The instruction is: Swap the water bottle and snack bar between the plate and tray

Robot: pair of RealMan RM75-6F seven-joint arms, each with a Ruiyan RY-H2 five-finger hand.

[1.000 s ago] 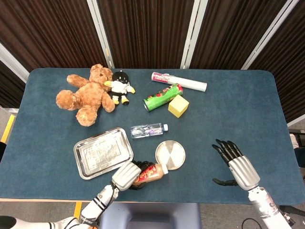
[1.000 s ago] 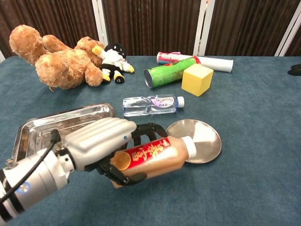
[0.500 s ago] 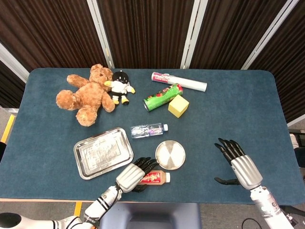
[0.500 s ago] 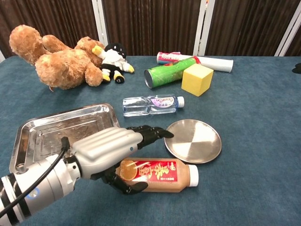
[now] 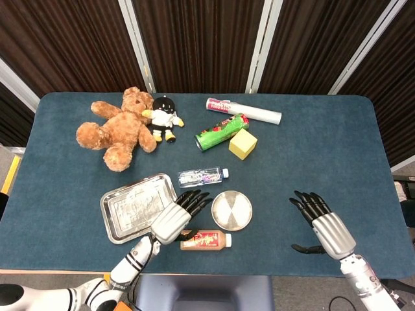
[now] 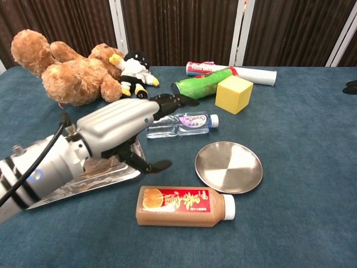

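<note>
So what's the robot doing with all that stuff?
Its left robot hand is open over the table, fingers pointing toward the water bottle. The brown drink bottle lies on the table near the front edge. The plate and tray hold nothing. The right robot hand hovers open, off to the side.

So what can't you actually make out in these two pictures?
- Tray, chest view: mostly hidden behind the left hand and forearm.
- Right hand: only dark fingers show at the chest view's right edge.
- Labels on the brown drink bottle and water bottle: too small to read from the head view.
</note>
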